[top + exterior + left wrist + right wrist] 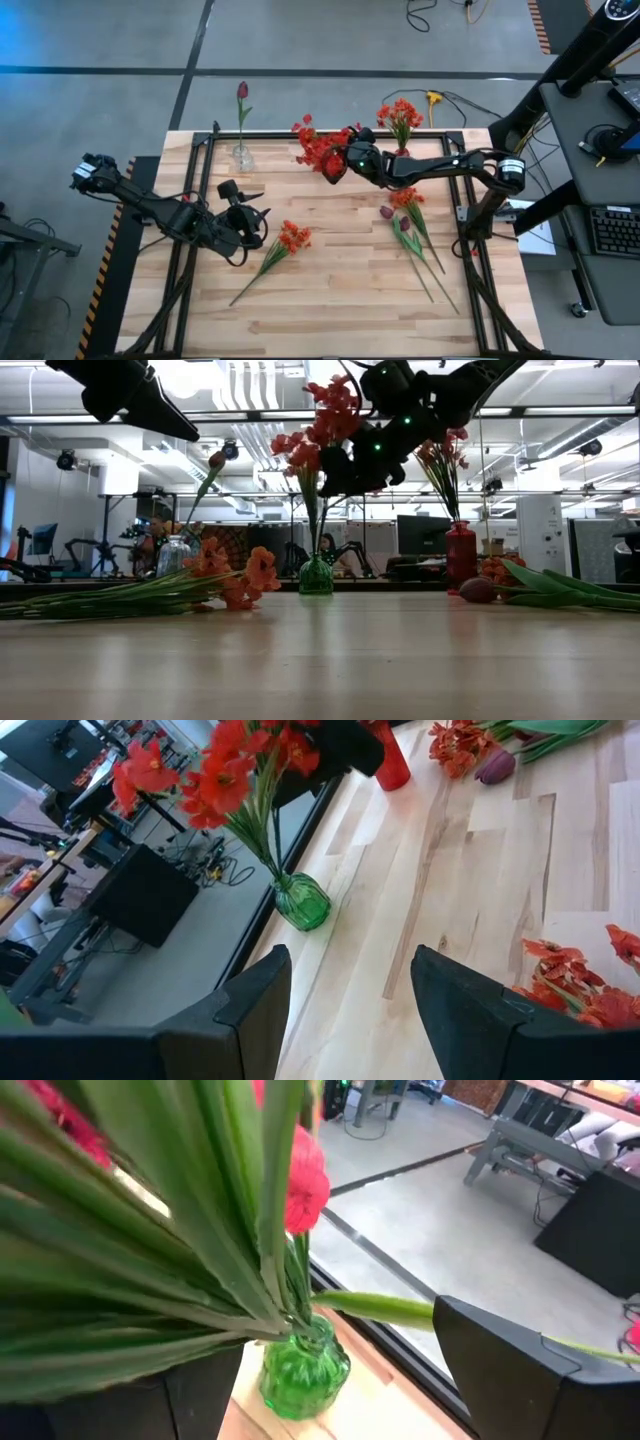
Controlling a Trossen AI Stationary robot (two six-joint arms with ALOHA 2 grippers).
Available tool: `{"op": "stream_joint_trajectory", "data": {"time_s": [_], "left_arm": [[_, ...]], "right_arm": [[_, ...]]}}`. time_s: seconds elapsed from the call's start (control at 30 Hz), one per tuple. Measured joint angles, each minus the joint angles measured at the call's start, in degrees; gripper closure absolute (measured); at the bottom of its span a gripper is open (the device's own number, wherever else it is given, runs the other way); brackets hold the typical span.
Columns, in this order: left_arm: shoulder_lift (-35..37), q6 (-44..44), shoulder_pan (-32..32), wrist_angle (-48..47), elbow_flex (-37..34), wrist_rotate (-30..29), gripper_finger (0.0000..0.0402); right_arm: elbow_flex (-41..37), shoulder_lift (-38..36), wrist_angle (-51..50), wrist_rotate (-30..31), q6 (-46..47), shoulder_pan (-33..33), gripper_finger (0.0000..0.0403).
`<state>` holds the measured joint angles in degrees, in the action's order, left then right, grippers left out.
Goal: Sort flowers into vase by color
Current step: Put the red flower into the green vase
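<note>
The right hand stands wide open around the red flowers in the green vase at the bench's far edge — gripping nothing. The left hand hovers open and empty beside orange flowers lying flat. Only the low view shows the green vase whole.

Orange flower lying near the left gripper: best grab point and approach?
Grip the orange flower mid-stem, coming straight down with the left gripper, fingers across the stem. It lies flat on the table, the stem bare and running diagonally toward the near edge; the bloom is bulky and soft.
</note>
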<state>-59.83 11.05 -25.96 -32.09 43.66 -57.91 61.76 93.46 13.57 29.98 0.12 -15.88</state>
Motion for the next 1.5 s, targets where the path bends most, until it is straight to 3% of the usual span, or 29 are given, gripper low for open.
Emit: {"op": "stream_joint_trajectory", "data": {"time_s": [0.43, 1.23, 1.5], "left_arm": [[0.0, 0.0, 0.9, 0.4, -0.3, 0.0, 0.0212], [0.0, 0.0, 1.3, 0.9, -0.3, 0.0, 0.0212], [0.0, 0.0, 1.3, 0.8, -0.3, 0.0, 0.0212]], "right_arm": [[0.0, -4.4, -7.3, -0.4, 1.4, 0.1, 0.0092], [3.6, -4.4, -8.9, -0.5, 1.4, 0.0, 0.0092], [3.6, -4.4, -13.8, -0.7, 2.3, 0.0, 0.0111]]}}
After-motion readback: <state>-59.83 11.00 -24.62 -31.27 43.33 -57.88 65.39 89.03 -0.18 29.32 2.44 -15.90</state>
